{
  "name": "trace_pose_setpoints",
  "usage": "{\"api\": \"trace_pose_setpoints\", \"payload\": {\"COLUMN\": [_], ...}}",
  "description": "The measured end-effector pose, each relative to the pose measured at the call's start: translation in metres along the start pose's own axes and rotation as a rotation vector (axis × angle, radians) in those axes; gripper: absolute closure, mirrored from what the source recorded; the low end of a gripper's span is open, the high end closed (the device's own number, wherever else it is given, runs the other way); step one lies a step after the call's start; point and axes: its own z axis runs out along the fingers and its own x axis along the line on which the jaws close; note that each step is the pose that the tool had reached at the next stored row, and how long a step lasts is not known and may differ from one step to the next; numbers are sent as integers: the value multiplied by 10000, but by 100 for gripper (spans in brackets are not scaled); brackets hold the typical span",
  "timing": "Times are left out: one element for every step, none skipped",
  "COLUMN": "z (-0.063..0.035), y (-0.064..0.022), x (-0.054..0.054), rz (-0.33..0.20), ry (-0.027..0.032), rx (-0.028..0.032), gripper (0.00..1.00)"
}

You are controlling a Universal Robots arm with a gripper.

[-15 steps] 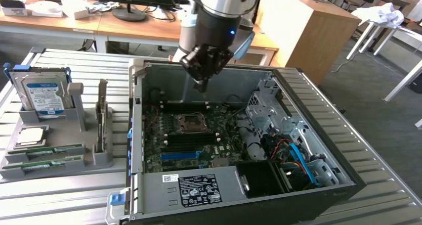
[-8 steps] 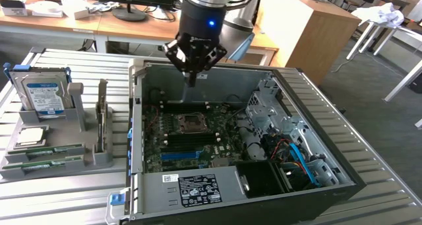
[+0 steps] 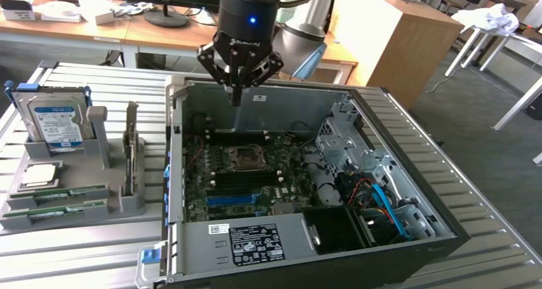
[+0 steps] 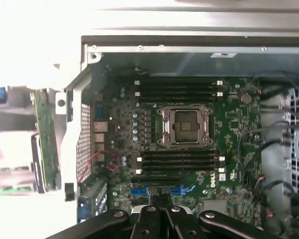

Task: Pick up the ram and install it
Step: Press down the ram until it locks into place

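Two green ram sticks [image 3: 63, 194] stand on edge in a grey holder [image 3: 127, 203] at the exterior view's left, beside the open computer case [image 3: 174, 174]. My gripper [image 3: 235, 101] hangs shut over the motherboard, far from the sticks, with nothing between its fingers. In the wrist view the gripper [image 4: 162, 196] looks straight down on the motherboard [image 4: 234, 124]. Long dark memory slots [image 4: 177, 89] run on both sides of the processor socket [image 4: 184, 124], and all of them stand empty.
A silver hard drive [image 3: 55, 120] and a tall grey upright card [image 3: 131, 146] stand in the same holder. A labelled power supply [image 3: 245, 238] and a tangle of cables [image 3: 381, 203] fill the case's near side. Desks and a monitor stand behind.
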Motion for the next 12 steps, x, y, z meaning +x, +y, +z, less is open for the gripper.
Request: {"api": "trace_pose_setpoints", "payload": {"z": [-4,-7,-9,-9,-9,-10,-10,-10,-10,-10,-10,-10], "y": [2,4,5,6,6,6,5,6,6,6,6,6], "x": [9,16,21,23,23,23,24,24,24,24,24,24], "rz": [113,198,261,289,290,291,292,293,293,293,293,293], "ry": [-7,-12,-17,-18,-19,-19,-18,-18,-18,-18,-18,-18], "rx": [-1,-2,-4,-5,-4,-4,-3,-3,-3,-3,-3,-3], "gripper": [90,90,90,90,90,90,90,90,90,90,90,90]}}
